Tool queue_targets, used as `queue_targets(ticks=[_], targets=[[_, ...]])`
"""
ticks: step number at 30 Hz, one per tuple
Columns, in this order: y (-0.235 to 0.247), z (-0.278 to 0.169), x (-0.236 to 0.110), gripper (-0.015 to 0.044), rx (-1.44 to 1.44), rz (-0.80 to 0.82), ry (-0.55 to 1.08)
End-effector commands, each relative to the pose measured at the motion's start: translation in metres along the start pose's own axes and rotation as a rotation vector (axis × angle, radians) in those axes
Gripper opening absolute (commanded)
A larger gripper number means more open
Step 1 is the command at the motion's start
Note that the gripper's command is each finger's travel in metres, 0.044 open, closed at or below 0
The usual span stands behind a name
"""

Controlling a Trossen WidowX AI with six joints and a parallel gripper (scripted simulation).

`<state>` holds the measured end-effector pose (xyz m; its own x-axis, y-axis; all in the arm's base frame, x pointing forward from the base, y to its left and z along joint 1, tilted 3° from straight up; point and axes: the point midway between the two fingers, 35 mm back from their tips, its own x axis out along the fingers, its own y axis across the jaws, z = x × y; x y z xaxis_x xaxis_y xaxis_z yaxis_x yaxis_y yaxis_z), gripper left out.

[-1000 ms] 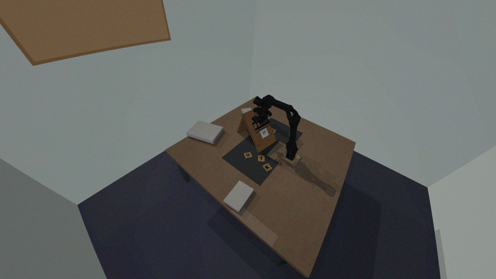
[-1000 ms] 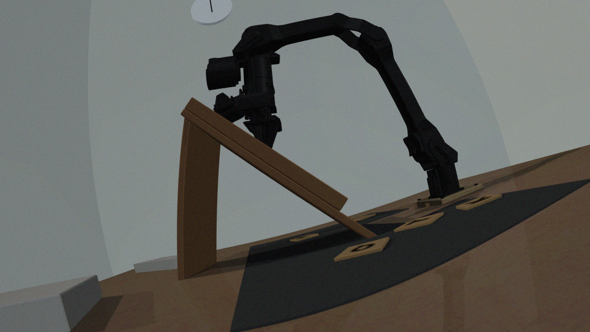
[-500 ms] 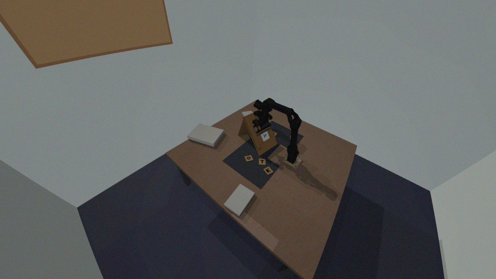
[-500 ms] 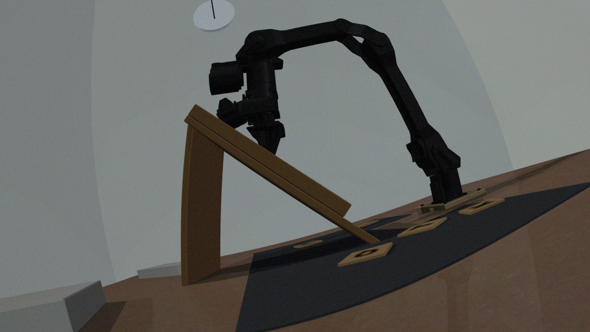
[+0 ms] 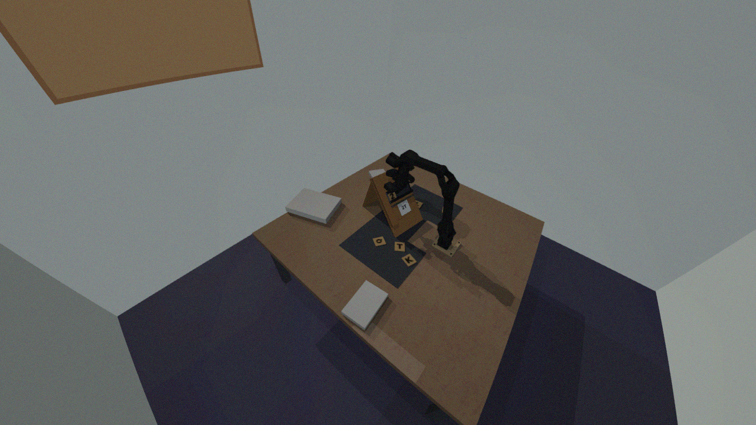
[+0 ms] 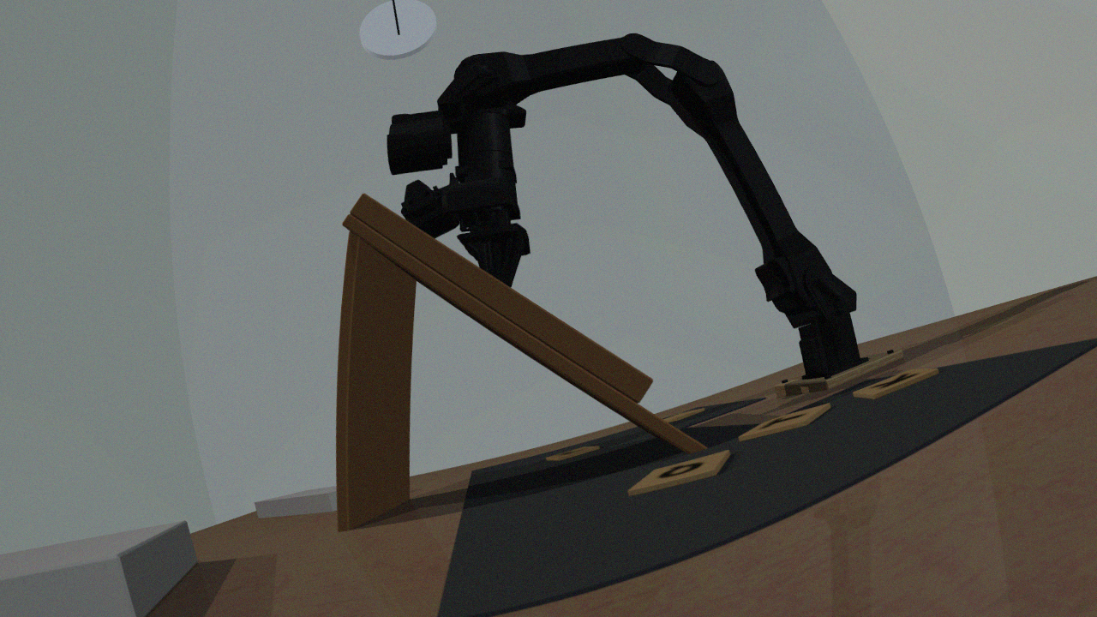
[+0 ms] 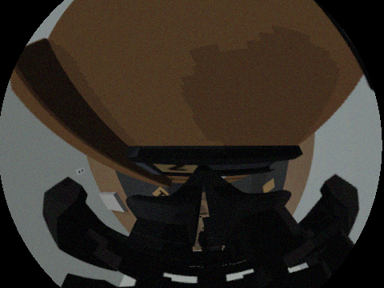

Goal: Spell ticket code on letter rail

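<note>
The sloped wooden board (image 5: 409, 221) (image 6: 536, 330) (image 7: 150, 54) stands on a dark mat (image 5: 388, 270) (image 6: 614, 529). A white ticket (image 5: 404, 207) on its face reads "2T". The dark rail (image 7: 214, 154) runs across the board near its top. A tile marked "2" (image 5: 392, 196) sits in the rail, partly hidden by the arm. My gripper (image 5: 396, 189) (image 6: 502, 270) (image 7: 202, 168) is shut, with its tips down on the board at the rail. Loose tiles O (image 5: 378, 241) (image 6: 679, 471), T (image 5: 399, 246) (image 6: 783, 422) and K (image 5: 408, 258) (image 6: 893, 381) lie flat on the mat in front of the board.
Another small tile (image 5: 418, 203) lies behind the board. Grey boxes sit at the table's left corner (image 5: 313, 205) (image 6: 92, 567) and at its near edge (image 5: 364, 303). A smaller grey block (image 5: 376, 172) (image 6: 295, 502) lies beyond the board. The arm's base (image 5: 446, 245) (image 6: 824, 360) stands to the right of the mat.
</note>
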<state>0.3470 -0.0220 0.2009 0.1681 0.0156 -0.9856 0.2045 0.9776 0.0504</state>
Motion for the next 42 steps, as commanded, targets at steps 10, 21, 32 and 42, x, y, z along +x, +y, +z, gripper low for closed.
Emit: queue_targets(ticks=[10,21,32,42], targets=[[0.004,0.0,0.0,0.0,0.004,-0.001,0.001],[0.001,-0.007,-0.009,0.0,0.004,-0.002,0.002],[0.002,-0.019,-0.022,0.0,0.004,-0.002,0.003],[-0.032,-0.04,-0.051,0.0184,-0.35,0.128,-0.12]])
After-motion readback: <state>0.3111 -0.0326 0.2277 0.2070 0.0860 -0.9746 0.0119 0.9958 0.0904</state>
